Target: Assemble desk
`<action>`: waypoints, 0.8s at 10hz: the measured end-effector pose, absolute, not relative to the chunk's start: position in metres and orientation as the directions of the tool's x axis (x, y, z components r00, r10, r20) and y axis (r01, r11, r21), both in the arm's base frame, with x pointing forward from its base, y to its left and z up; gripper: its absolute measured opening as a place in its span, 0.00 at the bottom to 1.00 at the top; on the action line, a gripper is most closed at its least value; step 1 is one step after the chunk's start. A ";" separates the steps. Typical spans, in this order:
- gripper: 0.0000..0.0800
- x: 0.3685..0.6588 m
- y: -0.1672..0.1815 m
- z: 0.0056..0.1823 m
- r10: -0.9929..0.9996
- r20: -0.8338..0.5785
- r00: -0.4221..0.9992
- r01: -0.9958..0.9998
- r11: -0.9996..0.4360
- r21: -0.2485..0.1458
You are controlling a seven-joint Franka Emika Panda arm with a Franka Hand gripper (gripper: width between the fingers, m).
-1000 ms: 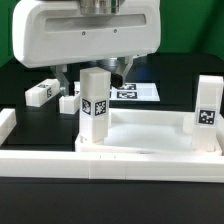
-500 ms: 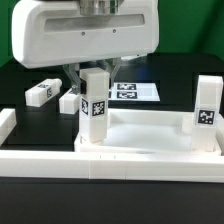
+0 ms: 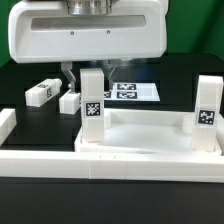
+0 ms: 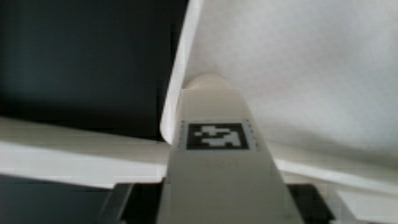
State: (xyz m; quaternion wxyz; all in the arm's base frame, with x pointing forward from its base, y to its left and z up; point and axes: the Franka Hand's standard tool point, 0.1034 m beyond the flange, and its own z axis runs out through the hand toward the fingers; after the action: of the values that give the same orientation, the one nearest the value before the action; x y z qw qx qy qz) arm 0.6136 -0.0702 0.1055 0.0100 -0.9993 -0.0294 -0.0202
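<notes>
Black bench carried the tabletop, rim up. One leg stood upright in its corner on the exterior view's left, pincer clamped on its top, likely to twist it home. Second leg stood opposite; loose legs lay behind.

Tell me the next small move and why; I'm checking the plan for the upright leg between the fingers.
Probably twist the leg about its own axis with light downward pressure. It stands upright at the tabletop's corner on the exterior view's left and the gripper is shut on its top, so seating it there seems the next step.
</notes>
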 end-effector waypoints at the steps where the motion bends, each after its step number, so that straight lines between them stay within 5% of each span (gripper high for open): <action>1: 0.36 0.613 -0.070 0.105 -0.077 0.039 0.996 -0.076 -0.997 -0.028; 8: 0.36 0.615 -0.064 0.104 -0.684 0.000 0.730 -0.682 -0.728 -0.078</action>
State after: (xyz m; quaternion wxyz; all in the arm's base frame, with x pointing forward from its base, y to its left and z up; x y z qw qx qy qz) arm 0.6146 -0.0644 0.1044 0.0365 -0.9293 0.3673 -0.0142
